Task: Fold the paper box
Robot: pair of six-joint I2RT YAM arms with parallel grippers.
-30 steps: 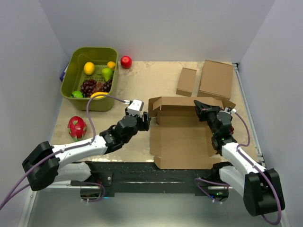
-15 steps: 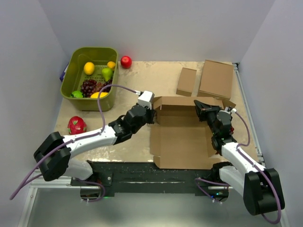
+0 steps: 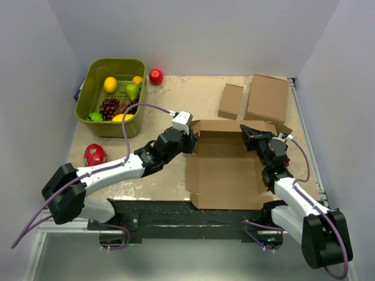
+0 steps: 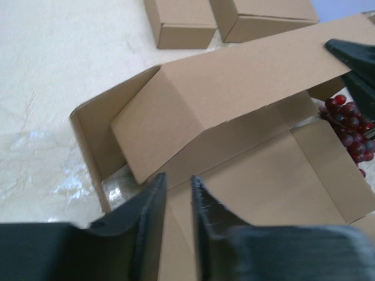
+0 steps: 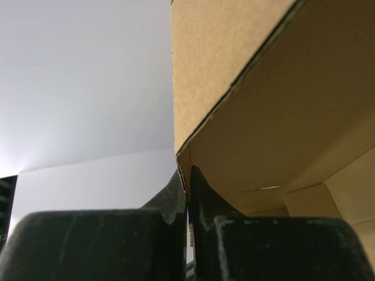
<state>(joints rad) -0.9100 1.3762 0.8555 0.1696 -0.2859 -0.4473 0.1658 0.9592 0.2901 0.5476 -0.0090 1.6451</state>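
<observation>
The paper box [image 3: 225, 170] lies as a brown die-cut sheet in the middle of the table, its rear wall and left side flap raised. My left gripper [image 3: 190, 142] is at the box's rear left corner. In the left wrist view its jaws [image 4: 177, 178] stand narrowly open over the box floor [image 4: 281, 170], with nothing between them, just short of the folded flap [image 4: 176, 117]. My right gripper [image 3: 246, 130] holds the rear wall near its middle. In the right wrist view it [image 5: 187, 172] is shut on the cardboard edge [image 5: 234, 76].
A green basket [image 3: 94, 76] of fruit stands at the back left, with a red apple [image 3: 156, 76] beside it and a dragon fruit [image 3: 95, 156] in front. A small narrow box [image 3: 231, 100] and a flat box [image 3: 268, 97] lie at the back right.
My left arm has swung right and forward from beside the box to its rear left corner. The right arm has kept still, holding the wall.
</observation>
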